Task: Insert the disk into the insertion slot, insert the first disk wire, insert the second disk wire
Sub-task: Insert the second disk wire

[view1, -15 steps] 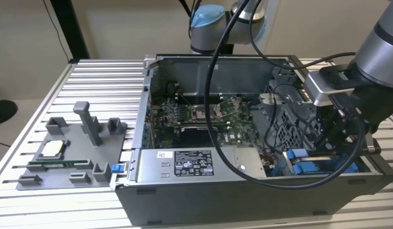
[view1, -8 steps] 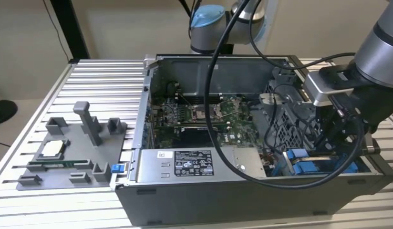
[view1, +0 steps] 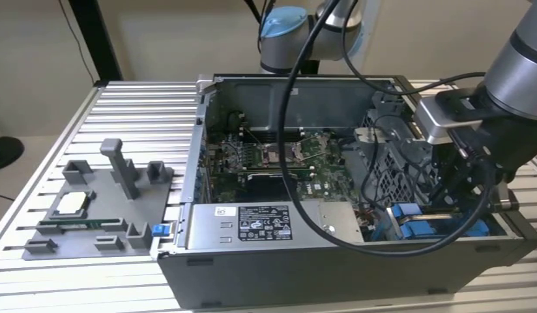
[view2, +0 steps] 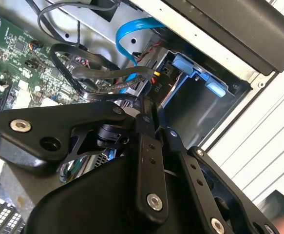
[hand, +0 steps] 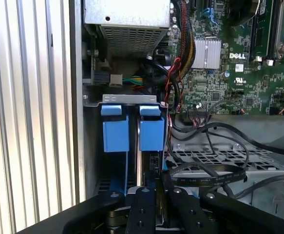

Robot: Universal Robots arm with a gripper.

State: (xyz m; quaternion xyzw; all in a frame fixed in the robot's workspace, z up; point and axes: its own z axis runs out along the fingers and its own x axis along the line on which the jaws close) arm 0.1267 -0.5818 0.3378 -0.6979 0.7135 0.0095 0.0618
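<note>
Your disk [hand: 152, 134] sits on edge in the insertion slot [hand: 132, 100], its blue carrier frame showing beside a second blue carrier [hand: 115, 134] in the neighbouring bay; in the exterior view the same blue carriers [view1: 421, 225] show at the case's near corner on the exterior view's right. The gripper [hand: 156, 195] stands directly over the end of the disk, and in the first wrist view its two black fingers [hand: 144, 209] are drawn close together with only a narrow gap, pinching what looks like a small dark connector at the disk's edge; you cannot tell for certain what it holds. In the second wrist view the gripper [view2: 149, 114] reaches in among the cables, with a black wire [view2: 103, 73] and a blue ribbon cable [view2: 129, 29] looping just past it. A bundle of black cables [hand: 219, 168] lies over the perforated metal cage next to the slot. Further out you see the motherboard [view1: 277, 153], the power supply box [view1: 251, 225] at the case's near side, and the grey fixture tray [view1: 94, 208] on the slatted table [view1: 138, 111] at the exterior view's left.
</note>
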